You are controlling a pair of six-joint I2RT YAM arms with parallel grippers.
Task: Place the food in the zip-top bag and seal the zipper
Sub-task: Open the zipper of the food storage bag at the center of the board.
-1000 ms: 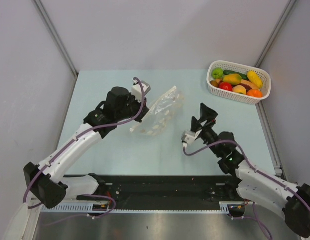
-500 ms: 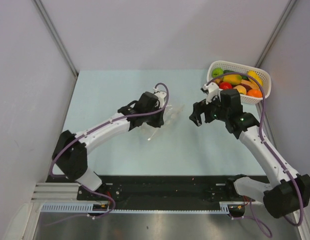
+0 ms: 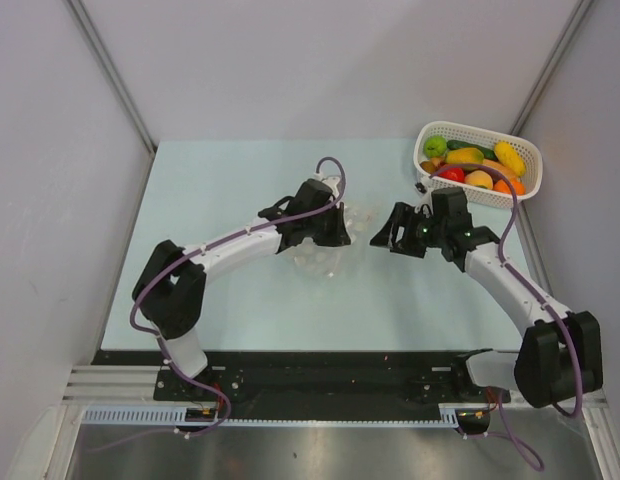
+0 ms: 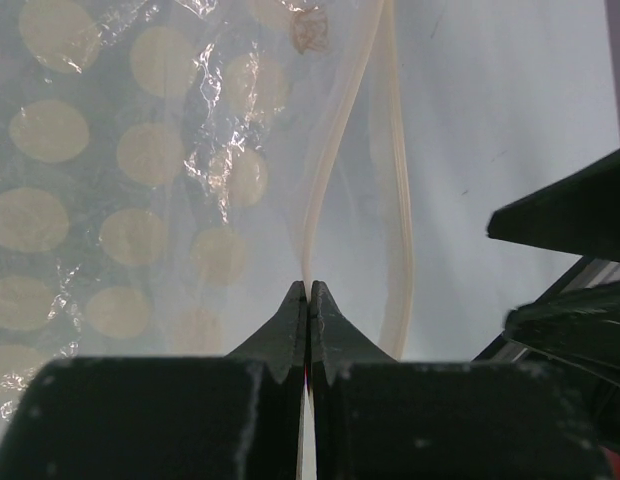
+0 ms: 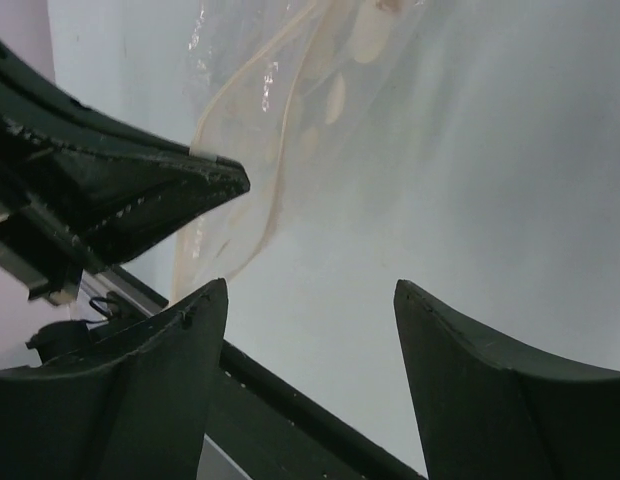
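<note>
The zip-top bag (image 3: 325,258), clear with white dots, lies mid-table. My left gripper (image 3: 342,234) is shut on one lip of its mouth. In the left wrist view the gripper (image 4: 308,290) pinches the near lip, the dotted bag (image 4: 120,200) spreads left, and the other zipper strip (image 4: 398,200) bows away to the right. My right gripper (image 3: 382,236) is open and empty just right of the mouth. In its wrist view the gripper (image 5: 310,290) faces the bag (image 5: 320,90) and zipper (image 5: 280,180). The food (image 3: 465,157) lies in the basket.
The white lattice basket (image 3: 470,194) stands at the table's far right corner, behind my right arm. In the right wrist view my left gripper's fingers (image 5: 140,190) show close on the left. Grey walls close in the table on three sides.
My right gripper has swung left and down from near the basket to the bag's mouth. My left gripper has shifted right with the bag's lip in it.
</note>
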